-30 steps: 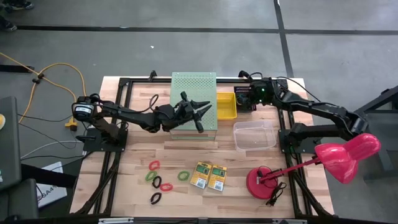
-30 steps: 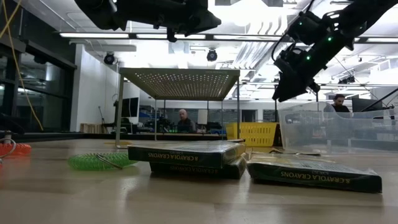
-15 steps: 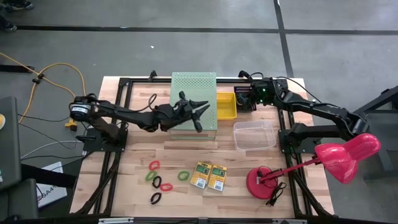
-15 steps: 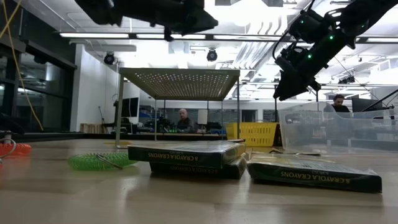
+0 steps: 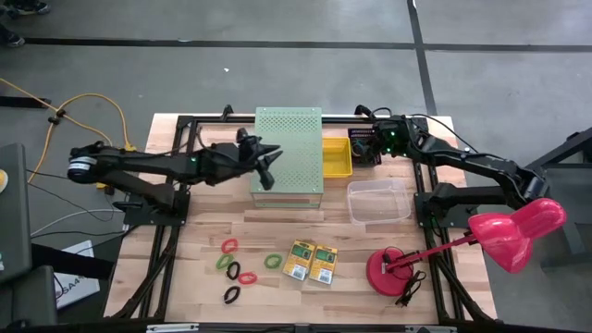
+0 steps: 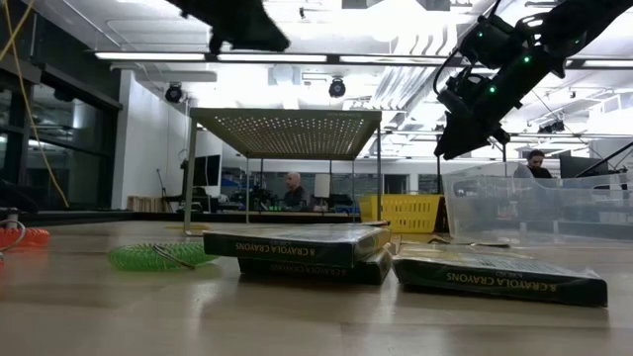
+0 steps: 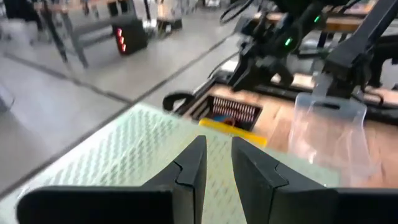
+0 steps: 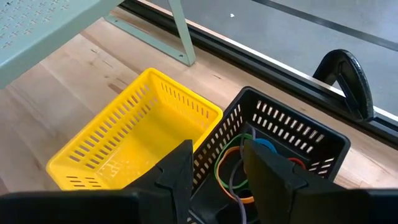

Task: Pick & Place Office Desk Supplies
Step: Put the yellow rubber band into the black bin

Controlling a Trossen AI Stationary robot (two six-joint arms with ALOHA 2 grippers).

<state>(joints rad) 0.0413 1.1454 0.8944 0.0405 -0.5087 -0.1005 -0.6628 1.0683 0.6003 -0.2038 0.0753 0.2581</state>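
Note:
Several elastic band loops, red (image 5: 247, 277), green (image 5: 274, 261), black (image 5: 231, 294) and orange (image 5: 228, 245), lie flat on the near left of the table. Three yellow-and-green crayon boxes (image 5: 297, 261) (image 5: 323, 264) lie flat, two of them stacked, just right of them. My left gripper (image 5: 268, 166) hangs above the left edge of the pale-green perforated box (image 5: 296, 139), open by a narrow gap (image 7: 216, 152) with nothing in it. My right gripper (image 5: 368, 146) hovers over the black basket (image 8: 292, 137) at the far right, open (image 8: 217, 158) and empty.
A yellow basket (image 5: 337, 157) stands between the green box and the black basket, which holds coloured bands. A clear plastic container (image 5: 379, 201) sits right of centre. A pink desk lamp (image 5: 504, 236) stands at the near right, base (image 5: 388, 270) on the table.
My left gripper has drawn back from over the middle of the green box toward the table's left edge, tipping up toward level. Its finger gap is unchanged. The bands and crayon boxes have stayed where they were.

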